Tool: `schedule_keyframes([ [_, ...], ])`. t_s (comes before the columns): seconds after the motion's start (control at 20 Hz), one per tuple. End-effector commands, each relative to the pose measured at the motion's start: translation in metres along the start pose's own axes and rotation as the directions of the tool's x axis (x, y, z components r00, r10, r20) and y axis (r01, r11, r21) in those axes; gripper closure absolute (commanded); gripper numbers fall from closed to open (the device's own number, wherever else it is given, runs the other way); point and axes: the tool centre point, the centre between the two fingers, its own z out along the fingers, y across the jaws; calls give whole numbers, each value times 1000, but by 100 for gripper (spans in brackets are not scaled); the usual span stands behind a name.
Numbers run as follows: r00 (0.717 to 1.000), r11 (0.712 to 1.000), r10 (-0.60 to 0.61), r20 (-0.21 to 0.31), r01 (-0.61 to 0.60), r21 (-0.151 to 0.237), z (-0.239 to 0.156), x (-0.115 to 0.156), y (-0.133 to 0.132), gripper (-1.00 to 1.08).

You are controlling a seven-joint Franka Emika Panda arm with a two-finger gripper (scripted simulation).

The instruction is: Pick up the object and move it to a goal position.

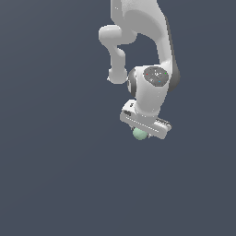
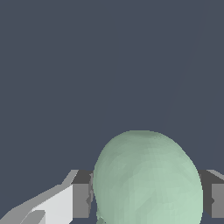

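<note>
Wrist view: the fingers [image 2: 81,199] are clamping the ball [image 2: 146,179].
In the exterior view, the ball [image 1: 139,134] is peeking out beneath the gripper [image 1: 144,130].

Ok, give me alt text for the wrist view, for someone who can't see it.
A pale mint-green ball-like object sits between the two fingers of the white gripper, one finger at each side of it, filling the near part of the picture. Behind it is plain dark blue-grey background.
</note>
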Motion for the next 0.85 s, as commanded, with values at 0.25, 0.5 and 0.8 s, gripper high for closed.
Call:
schedule_keyframes([
  [0.25, 1000, 1000, 0, 0, 0, 0, -66, -11, -19, 108],
  [0.5, 1000, 1000, 0, 0, 0, 0, -90, -14, -26, 108],
  [0.8, 1000, 1000, 0, 0, 0, 0, -97, -14, -29, 108],
])
